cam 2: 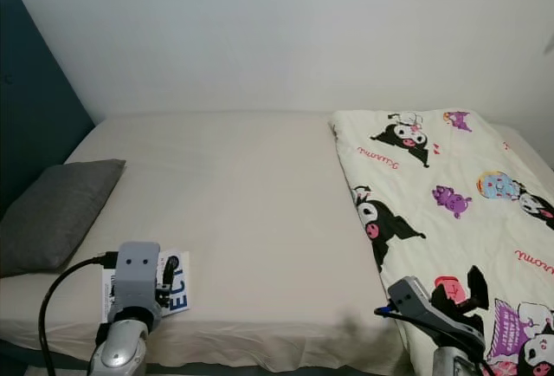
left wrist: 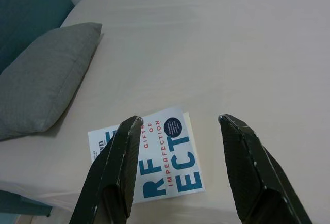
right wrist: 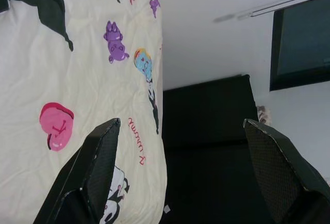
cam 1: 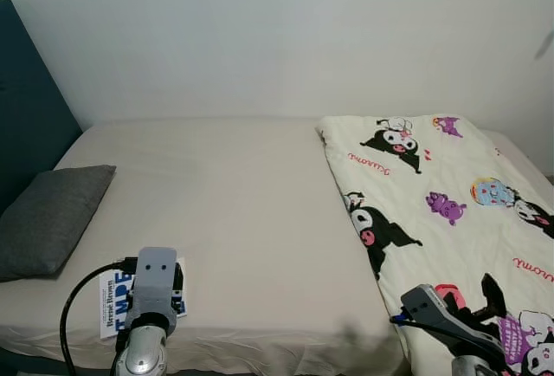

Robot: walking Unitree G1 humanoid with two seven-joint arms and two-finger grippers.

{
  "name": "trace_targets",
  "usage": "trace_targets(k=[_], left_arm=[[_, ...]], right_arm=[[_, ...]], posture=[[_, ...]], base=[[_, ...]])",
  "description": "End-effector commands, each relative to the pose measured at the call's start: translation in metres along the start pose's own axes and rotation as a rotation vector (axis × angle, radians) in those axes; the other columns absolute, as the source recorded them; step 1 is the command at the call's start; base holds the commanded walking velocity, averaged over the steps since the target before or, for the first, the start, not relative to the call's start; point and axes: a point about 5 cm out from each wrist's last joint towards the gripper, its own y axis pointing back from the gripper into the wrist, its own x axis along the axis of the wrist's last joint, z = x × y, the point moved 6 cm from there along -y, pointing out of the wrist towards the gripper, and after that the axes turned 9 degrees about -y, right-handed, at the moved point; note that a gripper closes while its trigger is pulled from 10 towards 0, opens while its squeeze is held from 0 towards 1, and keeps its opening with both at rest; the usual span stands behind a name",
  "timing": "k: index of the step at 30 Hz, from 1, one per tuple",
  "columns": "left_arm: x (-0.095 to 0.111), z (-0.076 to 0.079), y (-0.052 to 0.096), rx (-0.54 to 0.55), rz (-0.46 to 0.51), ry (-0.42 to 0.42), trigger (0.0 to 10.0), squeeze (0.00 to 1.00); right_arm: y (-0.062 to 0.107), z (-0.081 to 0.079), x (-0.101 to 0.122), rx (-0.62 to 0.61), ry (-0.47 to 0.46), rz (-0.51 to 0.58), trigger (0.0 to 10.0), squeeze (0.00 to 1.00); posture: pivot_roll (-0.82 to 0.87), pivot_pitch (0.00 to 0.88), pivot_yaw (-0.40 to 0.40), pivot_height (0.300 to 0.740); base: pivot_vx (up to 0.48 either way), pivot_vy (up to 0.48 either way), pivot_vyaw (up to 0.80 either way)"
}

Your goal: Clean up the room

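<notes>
From the head, a book (cam 1: 117, 300) lay near the bed's (cam 1: 242, 211) front edge, beside a grey pillow (cam 1: 48, 216); a cartoon blanket (cam 1: 450, 220) covered the right side. At the left wrist, the left tool (left wrist: 178, 146) hung spread above the book. At the right wrist, the right tool (right wrist: 180, 146) gaped over the blanket's edge.

bedroom: bed (cam 1: 234, 220), pillow (cam 1: 48, 216), cartoon blanket (cam 1: 441, 220)
</notes>
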Motion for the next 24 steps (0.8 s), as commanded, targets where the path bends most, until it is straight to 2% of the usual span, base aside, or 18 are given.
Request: trace_targets(k=[1, 24], left_arm=[[-0.0075, -0.0029, 0.002, 0.004, -0.022, -0.02, 10.0, 0.0], [-0.0091, -0.0008, 0.0029, -0.005, -0.028, -0.018, 10.0, 0.0]], right_arm=[[0.0042, -0.0058, -0.0024, 0.013, -0.008, -0.009, 10.0, 0.0], [0.002, -0.0078, -0.0019, 0.016, -0.008, -0.012, 10.0, 0.0]], posture=[[-0.01, 0.162, -0.001, 0.74], [-0.02, 0.176, 0.008, 0.74]], base=[[0.0, 0.0, 0.0], [0.0, 0.0, 0.0]])
